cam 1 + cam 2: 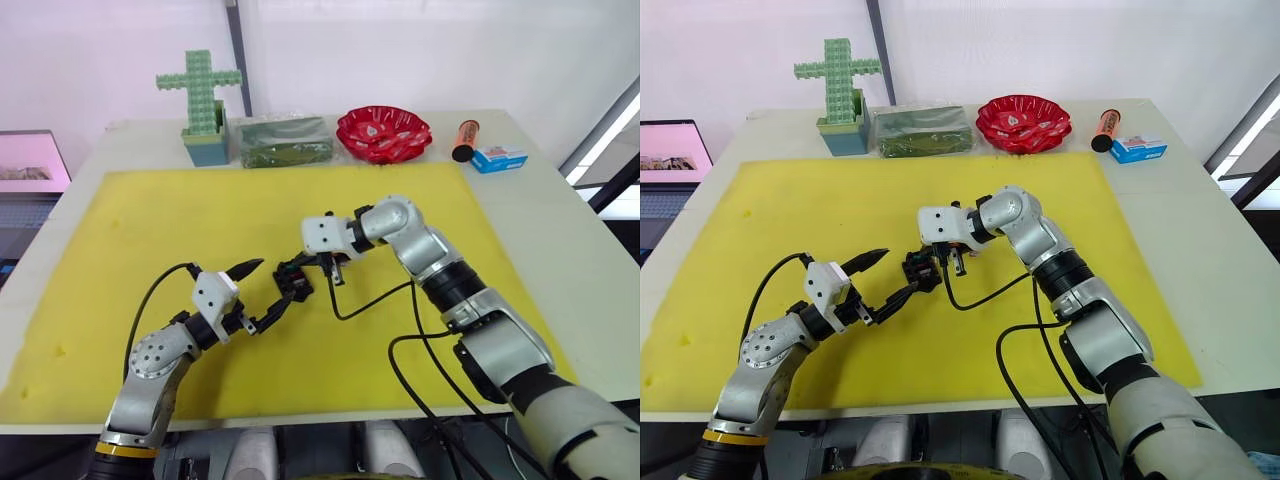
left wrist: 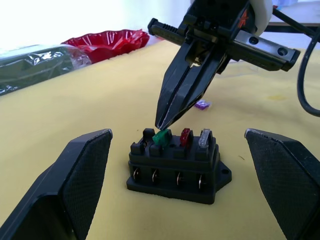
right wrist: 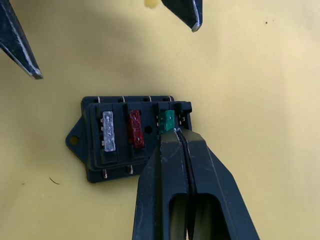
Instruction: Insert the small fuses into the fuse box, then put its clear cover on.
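My head cams look fwd/down over the yellow mat [image 1: 150, 220], both eyes sharing the same scene w/ slight offset. My L wrist cam sits low, close, looking level between my spread jaws at the fuse box [image 2: 175, 167] side. My R wrist cam looks straight down, v. close, box top [image 3: 127, 137] at my jaw tips.

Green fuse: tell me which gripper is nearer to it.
Right. The right gripper has its closed fingertips touching the green fuse in the fuse box. The left gripper sits open, its fingers flanking the box without touching it.
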